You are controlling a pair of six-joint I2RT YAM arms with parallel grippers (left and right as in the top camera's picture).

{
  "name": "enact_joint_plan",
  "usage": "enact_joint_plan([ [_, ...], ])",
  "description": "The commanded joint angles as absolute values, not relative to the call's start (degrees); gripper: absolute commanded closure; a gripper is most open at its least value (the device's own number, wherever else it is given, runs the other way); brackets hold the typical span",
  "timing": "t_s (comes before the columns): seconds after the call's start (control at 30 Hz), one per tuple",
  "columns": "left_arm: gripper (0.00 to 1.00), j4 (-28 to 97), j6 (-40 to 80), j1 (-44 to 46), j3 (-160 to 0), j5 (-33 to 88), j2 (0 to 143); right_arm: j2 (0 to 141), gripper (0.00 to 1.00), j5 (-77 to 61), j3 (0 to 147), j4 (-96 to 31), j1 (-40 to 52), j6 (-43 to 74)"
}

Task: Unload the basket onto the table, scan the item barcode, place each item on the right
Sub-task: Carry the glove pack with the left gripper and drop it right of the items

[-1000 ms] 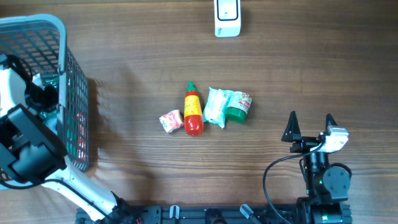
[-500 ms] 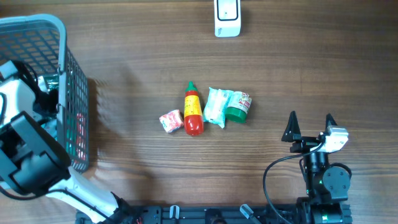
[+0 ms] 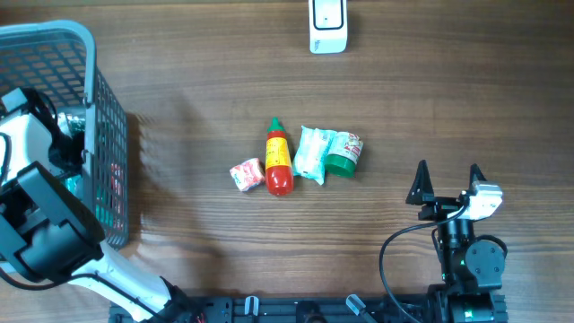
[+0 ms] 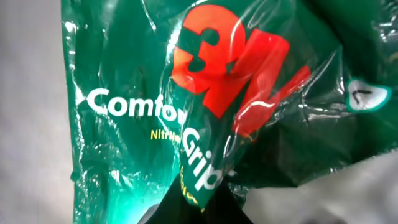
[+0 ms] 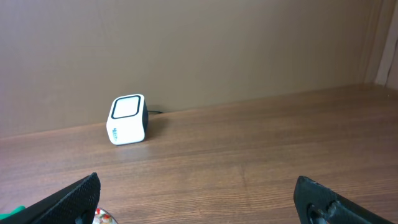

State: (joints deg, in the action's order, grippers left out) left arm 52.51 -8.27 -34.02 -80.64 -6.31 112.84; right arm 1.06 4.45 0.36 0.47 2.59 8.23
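Far left, in the basket point(image 3: 112, 152), left end effector point(image 4: 193, 208) clenches the pack point(image 4: 155, 74), likely light, limp, slippery film wanting an edge pinch; right end effector point(image 3: 447, 170) released.

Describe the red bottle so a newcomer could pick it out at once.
On the wooden table, look at the small cluster in the middle. The bottle lies second from the left, between a pink packet and a white pouch. It alone is long and red, with a pointed green cap.
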Motion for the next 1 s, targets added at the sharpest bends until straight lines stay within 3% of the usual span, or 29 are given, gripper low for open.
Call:
enact_joint_plan([
  [0.0, 0.96, 57.23, -8.32, -34.35, -89.54, -5.87, 109.69, 1.02, 0.00, 3.53, 0.30, 0.73, 2.61, 7.51],
  [0.2, 0.96, 54.54, -1.58, -34.39, -95.55, -5.89, 95.83, 1.02, 0.00, 3.53, 0.30, 0.75, 2.61, 7.51],
  [0.3, 0.96, 49.50, 9.61, -34.09, -95.55, -4.36, 84.62, 1.02, 0.00, 3.53, 0.30, 0.73, 2.61, 7.51],
  [0.5, 0.96, 48.40, 11.16, -29.41, -95.55, 26.22, 70.91, 1.02, 0.00, 3.53, 0.30, 0.75, 2.61, 7.51],
  [0.6, 0.96, 51.35, 11.16, -21.39, -95.53, 34.89, 68.27, 1.02, 0.00, 3.53, 0.30, 0.75, 2.61, 7.51],
  [0.97, 0.96, 51.42, 13.65, 15.44, -94.28, 33.32, 79.35, 1.02, 0.00, 3.53, 0.30, 0.75, 2.61, 7.53],
])
